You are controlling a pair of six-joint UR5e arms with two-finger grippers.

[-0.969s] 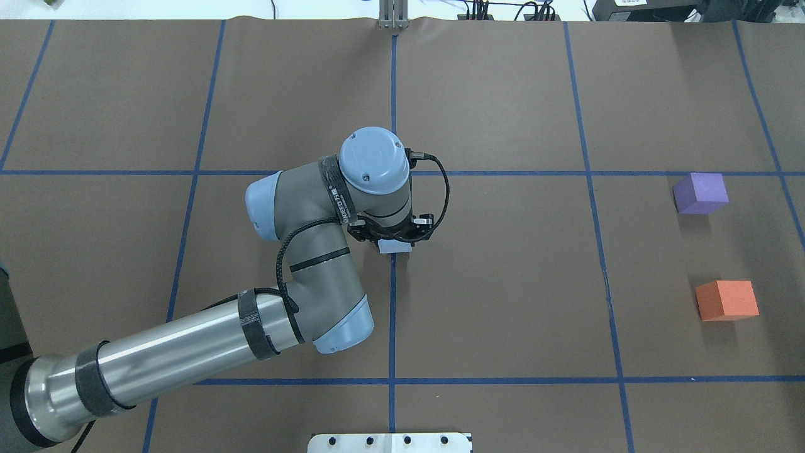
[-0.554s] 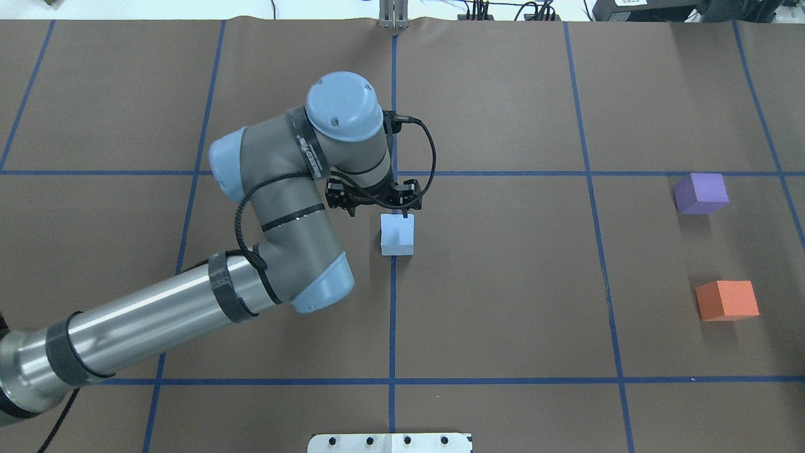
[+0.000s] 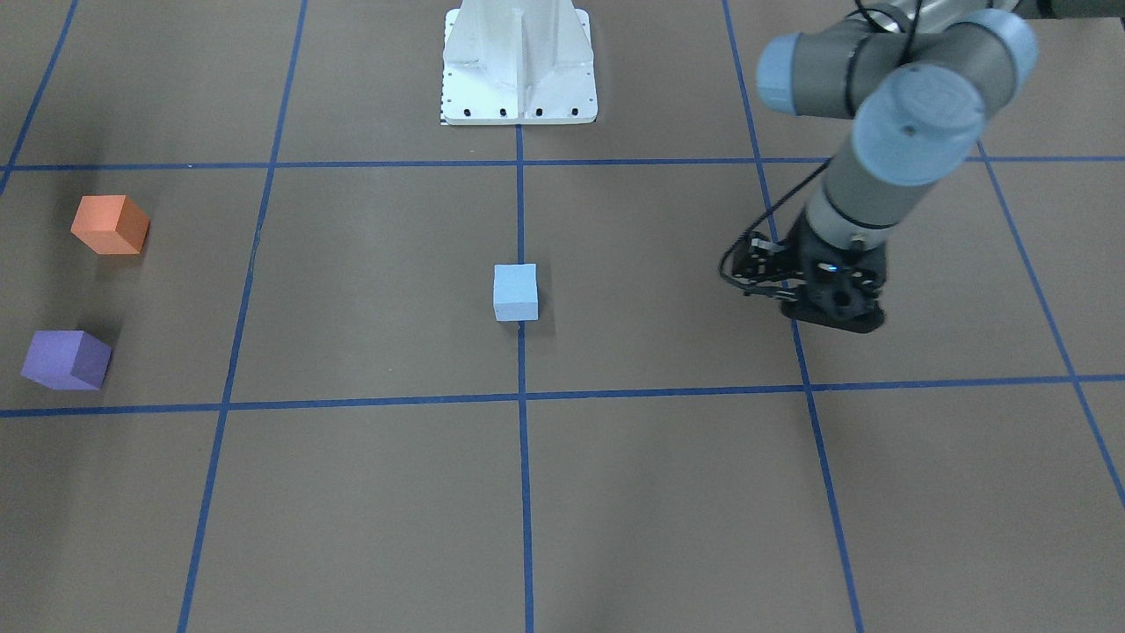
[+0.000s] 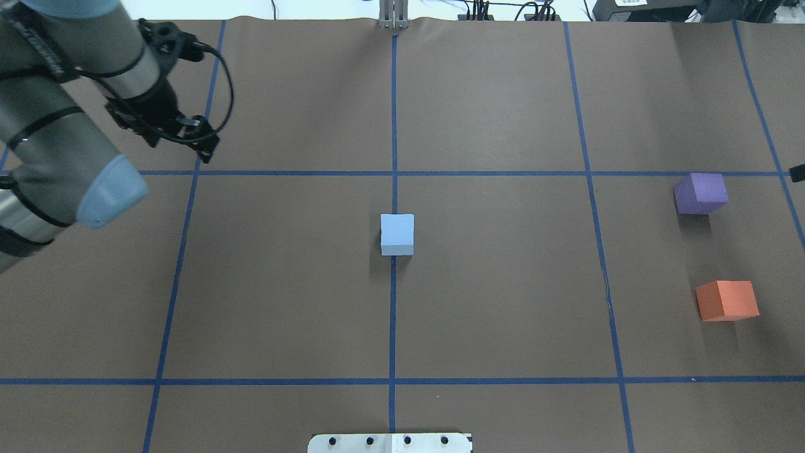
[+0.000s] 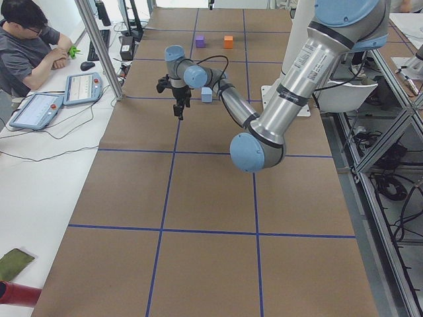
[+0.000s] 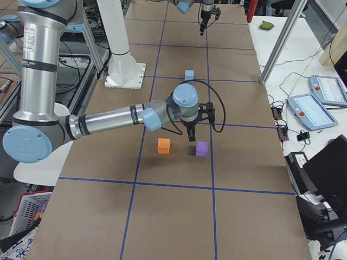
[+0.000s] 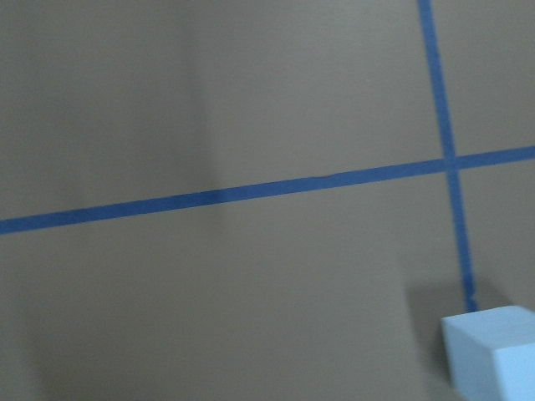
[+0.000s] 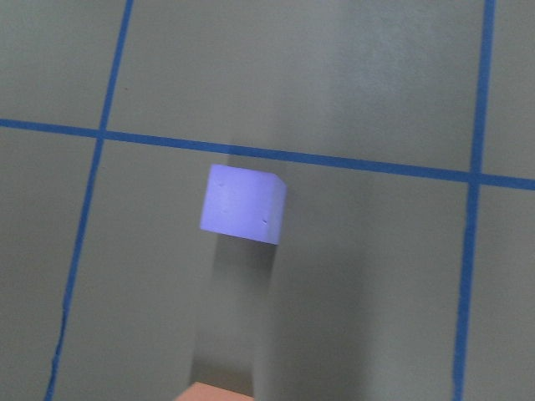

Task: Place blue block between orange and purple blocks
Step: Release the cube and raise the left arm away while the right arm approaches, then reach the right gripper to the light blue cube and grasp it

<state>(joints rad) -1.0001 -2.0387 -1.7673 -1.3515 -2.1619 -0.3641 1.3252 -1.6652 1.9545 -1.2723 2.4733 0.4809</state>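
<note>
The light blue block is sitting flat and ungripped astride the central blue tape line. Well apart from it, on the robot's right, the purple block and orange block are resting square to the tape lines, a gap lying between them.

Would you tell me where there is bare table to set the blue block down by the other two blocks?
The strip between the purple block and orange block is bare and looks wider than the blue block. The stretch from the blue block to that pair is bare too. Only the right tool hangs near the purple one.
</note>
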